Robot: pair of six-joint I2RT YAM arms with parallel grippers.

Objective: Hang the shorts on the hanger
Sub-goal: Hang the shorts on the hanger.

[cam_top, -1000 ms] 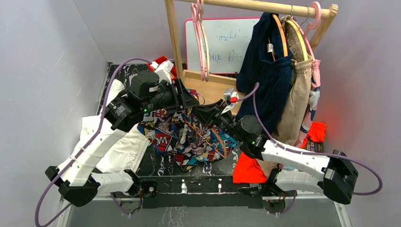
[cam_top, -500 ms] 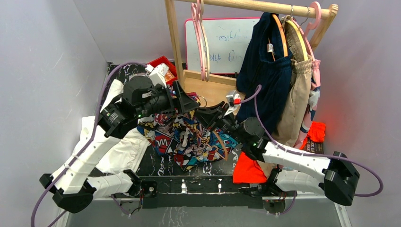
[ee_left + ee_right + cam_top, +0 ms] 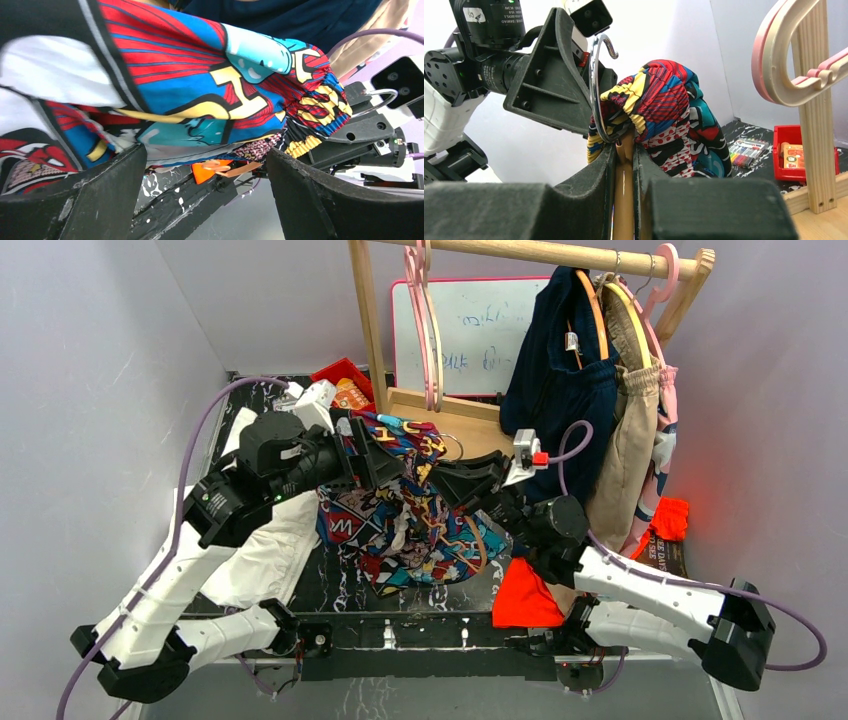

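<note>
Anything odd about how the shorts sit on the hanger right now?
Yes: the shorts are bunched in a wad at the hanger neck beside its hook, not spread along the bar; the rest droops below.

Top external: high behind both arm bases (image 3: 310, 638), looking down on the black marbled bench (image 3: 345, 590); left wrist: very near, beside the multicolour comic-print fabric shorts (image 3: 200, 95); right wrist: near, looking along the right tool (image 3: 625, 147); all share the shorts.
</note>
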